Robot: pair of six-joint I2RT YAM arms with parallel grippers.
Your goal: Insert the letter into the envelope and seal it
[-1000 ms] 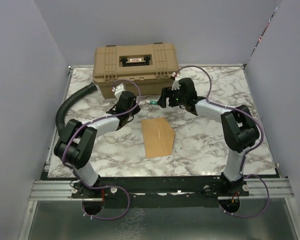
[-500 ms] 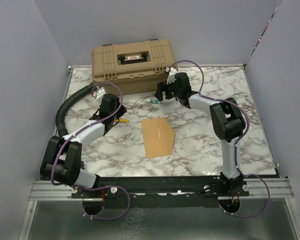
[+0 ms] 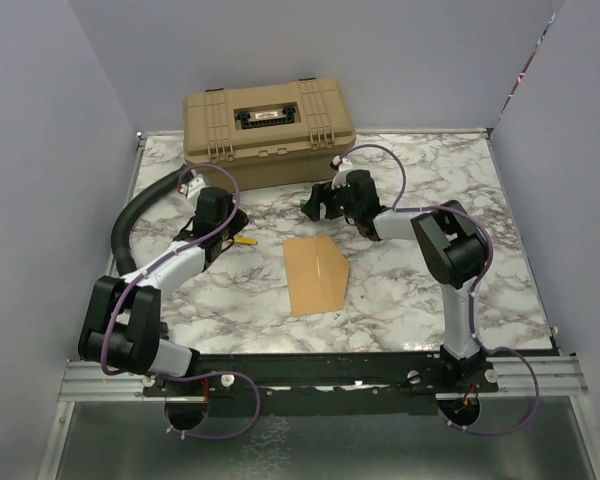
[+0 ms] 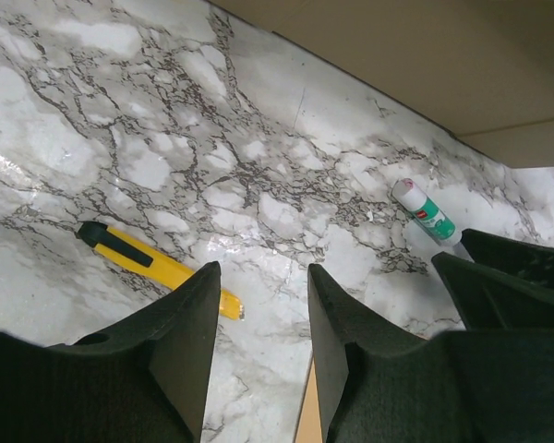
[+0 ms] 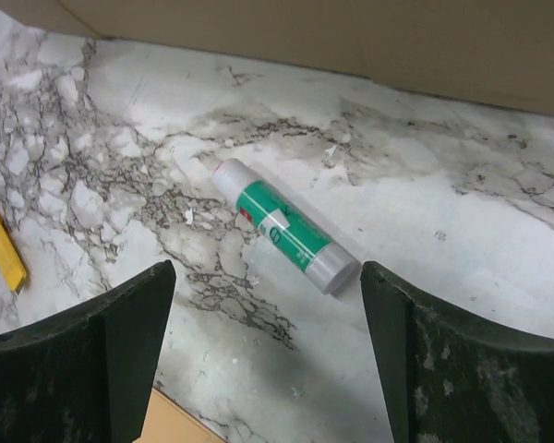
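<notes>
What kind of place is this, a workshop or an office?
Probably a lab test booth: plain grey walls box in a marble-patterned table, a left arm and a right arm are bolted at its near edge, and an envelope and glue stick lie out.

White-grey marble-pattern counter [image 3: 400, 290]: smooth, glossy. Kraft-brown paper envelope [image 3: 315, 273]: matt. Tan ribbed case [image 3: 270, 135]: plastic. Green-white glue stick [image 5: 282, 226]: glossy plastic.
</notes>
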